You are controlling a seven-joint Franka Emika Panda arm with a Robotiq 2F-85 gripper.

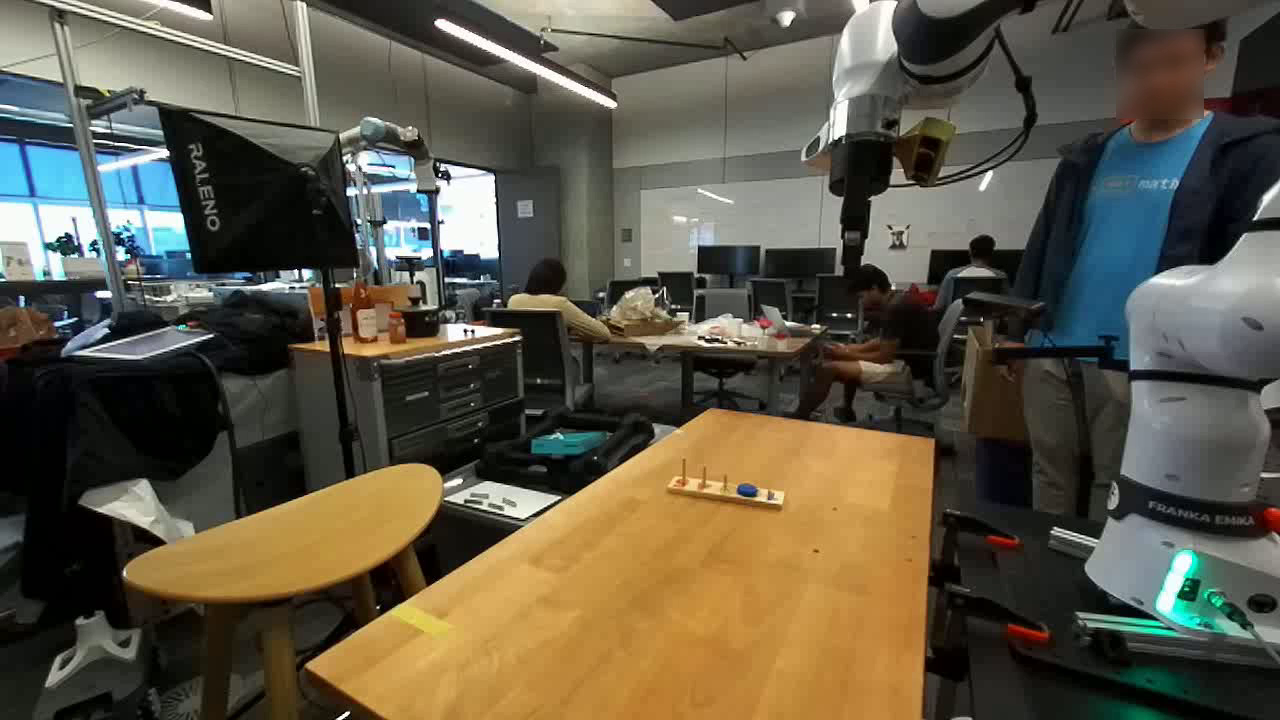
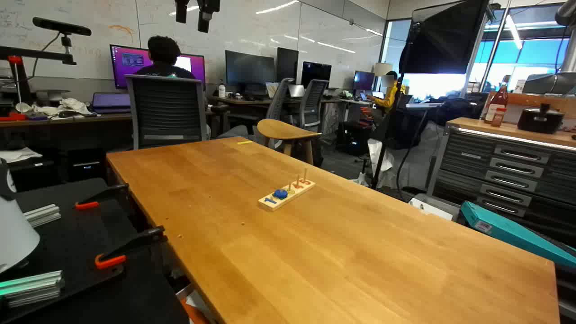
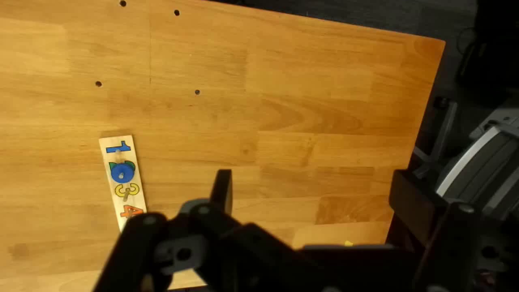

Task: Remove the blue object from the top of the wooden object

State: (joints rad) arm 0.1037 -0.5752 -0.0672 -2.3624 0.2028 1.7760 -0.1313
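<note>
The blue object (image 1: 747, 490) is a small round disc on the wooden object, also seen in an exterior view (image 2: 280, 194) and the wrist view (image 3: 117, 172). It sits around a peg over the green numeral 2, with the peg tip showing through. The wooden object (image 1: 712, 492) is a light-tan strip with upright pegs and coloured numerals, also in an exterior view (image 2: 291, 195) and the wrist view (image 3: 121, 202). Its far end is hidden behind my gripper in the wrist view. My gripper (image 3: 314, 190) is open and empty, high above the table, also in both exterior views (image 1: 853, 258) (image 2: 192, 18).
The long wooden table (image 1: 640, 600) bears the strip. A wooden stool (image 1: 290, 535) stands beside it. Clamps (image 2: 130, 245) grip the table edge near the robot base. A person (image 1: 1140, 220) stands behind the arm. A softbox light (image 1: 260, 190) stands beyond the stool.
</note>
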